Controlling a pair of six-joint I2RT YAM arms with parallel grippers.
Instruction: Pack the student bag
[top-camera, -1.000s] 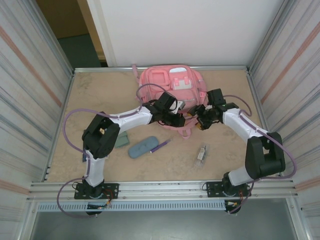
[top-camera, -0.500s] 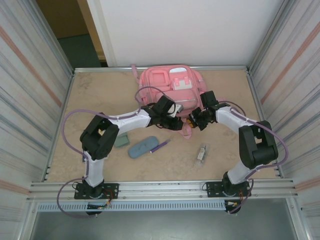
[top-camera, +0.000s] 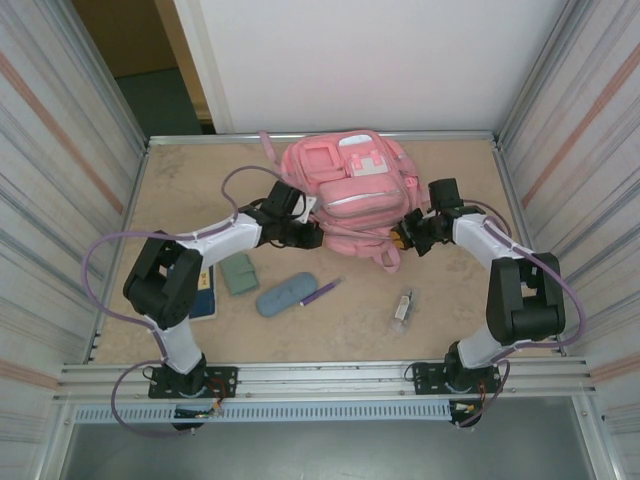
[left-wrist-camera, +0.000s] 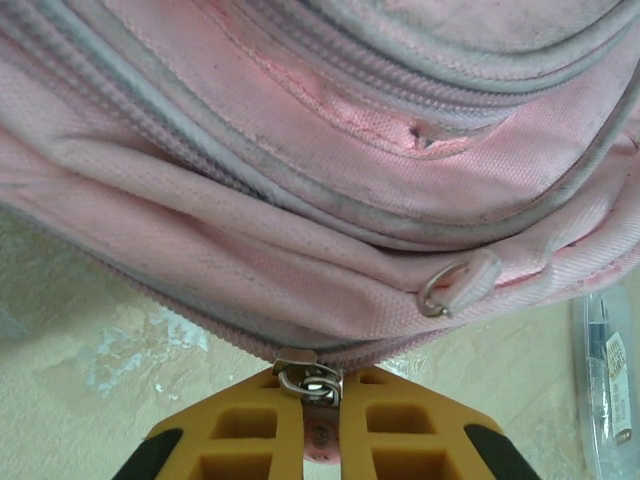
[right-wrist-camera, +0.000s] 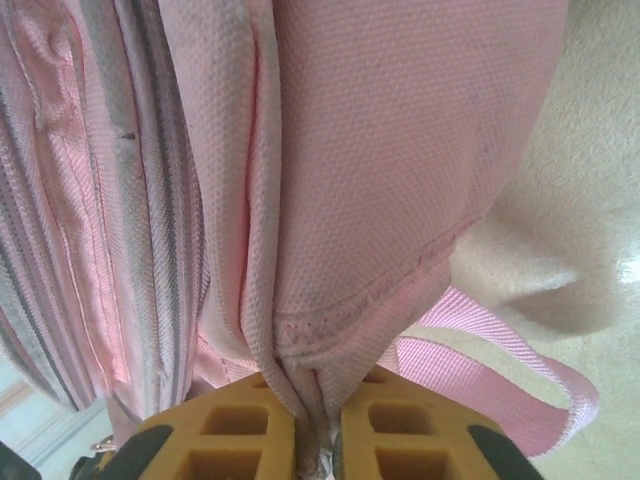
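Left pincer (left-wrist-camera: 310, 388) and right pincer (right-wrist-camera: 318, 405) clamp the student bag (top-camera: 352, 190).

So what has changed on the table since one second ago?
The left end effector, shut on the zipper pull, swung left along the pink backpack, which bunched up. The right end effector, pinching its fabric, moved slightly right. Blue-grey pouch, purple pen and green case stayed.
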